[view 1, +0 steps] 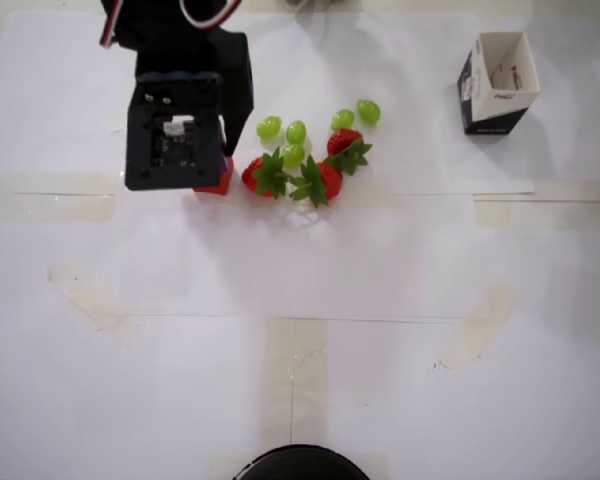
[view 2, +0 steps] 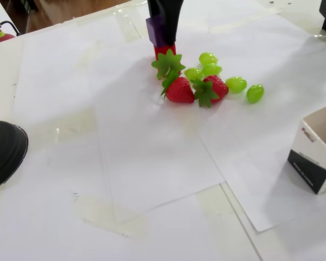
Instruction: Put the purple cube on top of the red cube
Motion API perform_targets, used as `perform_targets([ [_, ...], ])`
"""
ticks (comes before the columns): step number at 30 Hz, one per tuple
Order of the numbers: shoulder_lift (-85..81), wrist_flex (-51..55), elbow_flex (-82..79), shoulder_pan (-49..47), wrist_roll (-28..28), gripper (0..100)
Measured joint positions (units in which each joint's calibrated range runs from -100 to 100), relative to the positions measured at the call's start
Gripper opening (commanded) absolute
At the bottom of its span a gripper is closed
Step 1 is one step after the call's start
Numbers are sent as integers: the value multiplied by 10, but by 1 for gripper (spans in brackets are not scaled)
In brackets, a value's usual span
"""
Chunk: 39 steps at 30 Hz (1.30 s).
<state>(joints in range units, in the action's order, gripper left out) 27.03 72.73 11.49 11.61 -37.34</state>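
Gripper (view 2: 165, 30) is at top centre of the fixed view, clamped on the purple cube (view 2: 155, 31). Purple cube sits directly on the red cube (view 2: 164, 50); only a thin red strip shows below it there. Cannot tell whether the two faces are fully seated or just touching.

Overhead view: the arm's black body (view 1: 177, 130) fills the upper left and covers nearly all of the stack. Only a red corner (view 1: 218, 184) pokes out at its lower right edge, with a sliver of purple just above it. Jaws themselves are hidden in this view.

Just right of the stack in the overhead view: strawberries (view 1: 323, 178) with green leaves, the nearest one almost touching the red cube. Green grapes (view 1: 296, 132) are scattered along the upper side of the strawberries.

Black-and-white open box (view 1: 497, 82) stands upper right in the overhead view, well apart from the cubes. Surface is white paper (view 1: 300, 280) taped down.
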Motion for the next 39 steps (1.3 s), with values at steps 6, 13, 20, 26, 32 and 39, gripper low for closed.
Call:
perform_targets([
  [6,0,-6,0,-1,0,46],
  [13,0,8,0,-21,-8,48],
  [20,0,21,0,-21,-19,46],
  [26,-3,50,0,-37,-28,46],
  [32,-56,98,17,-45,-42,46],
  [39,-154,147,36,-52,-57,42],
])
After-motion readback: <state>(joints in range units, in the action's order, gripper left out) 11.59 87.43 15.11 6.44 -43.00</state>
